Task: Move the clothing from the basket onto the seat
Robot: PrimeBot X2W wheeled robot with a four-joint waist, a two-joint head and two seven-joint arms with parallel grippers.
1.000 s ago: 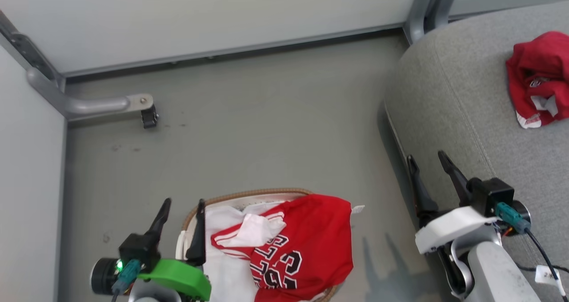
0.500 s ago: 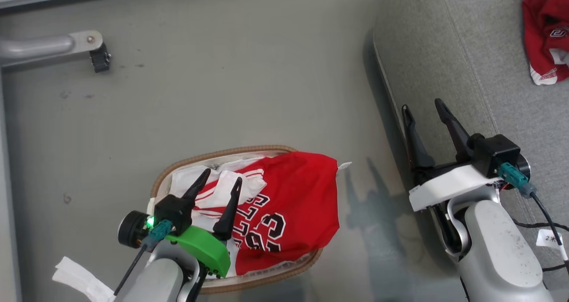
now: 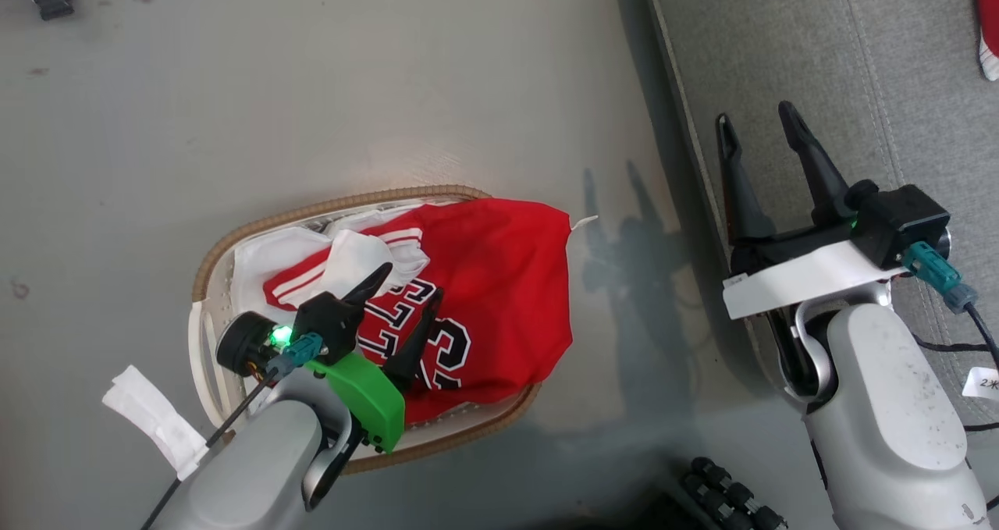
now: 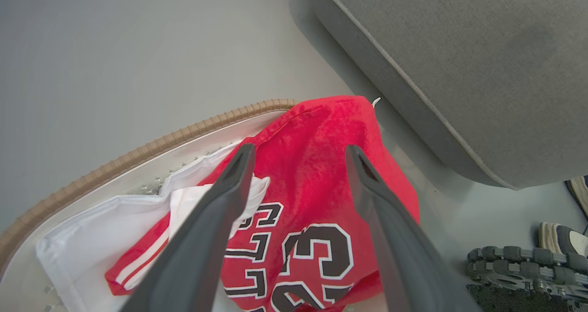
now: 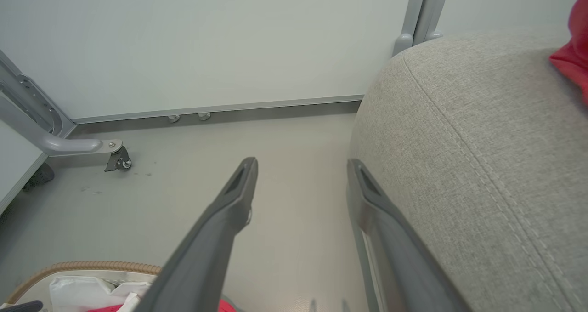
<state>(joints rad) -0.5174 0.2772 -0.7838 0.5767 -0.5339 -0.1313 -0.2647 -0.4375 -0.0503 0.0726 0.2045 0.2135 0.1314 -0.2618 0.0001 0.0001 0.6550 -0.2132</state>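
Left claw [image 3: 412,279] hangs over the small oval white perforated basket with the brown woven rim [image 3: 390,195], fingers apart, nothing between them. The bright red jersey with black-and-white numerals [image 3: 499,280] lies straight under and ahead of the tips; whether they touch the cloth I cannot tell. Its long axis runs across the basket, from the white-striped end on the plain white liner sheet [image 3: 257,261] to the hem draped over the rim on the seat side. The left arm is plainly the nearer. Right claw [image 3: 756,114] is parted too, empty, above the edge of the large grey woven-fabric seat [image 3: 819,62]. A strip of bare grey floor [image 3: 312,85] separates basket and seat. Another red garment [image 3: 990,23] already lies on the seat's far side, with open cushion nearer. Likely next: descend, pinch near the numerals, lift clear of the rim, carry rightward.
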